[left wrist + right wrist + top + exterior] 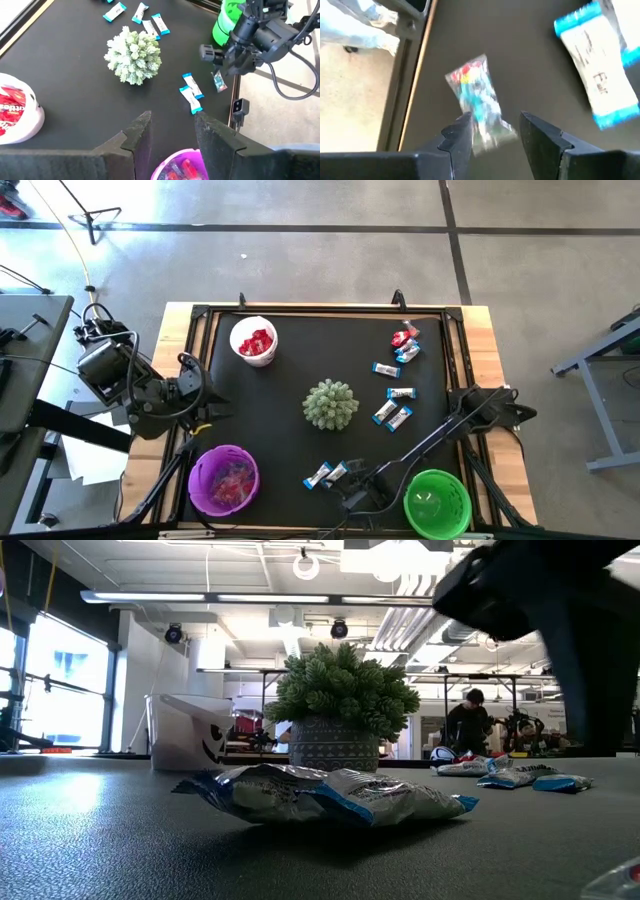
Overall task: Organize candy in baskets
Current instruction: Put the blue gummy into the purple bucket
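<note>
Right wrist view shows the right gripper [492, 131] with jaws apart over a clear-wrapped candy [476, 100] lying lengthwise between them, not gripped, beside a blue-and-white bar [597, 75] whose print is illegible. High view shows the white basket [254, 340], purple basket [224, 479] and green basket [437, 502]; blue bars scatter at right, pointing variously. Left gripper [172, 131], open and empty, hovers above the purple basket.

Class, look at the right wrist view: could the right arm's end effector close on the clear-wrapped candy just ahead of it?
Probably yes. The right end effector is open, the clear-wrapped candy lies flat on the black mat with one end between the fingers, and nothing blocks it.
</note>
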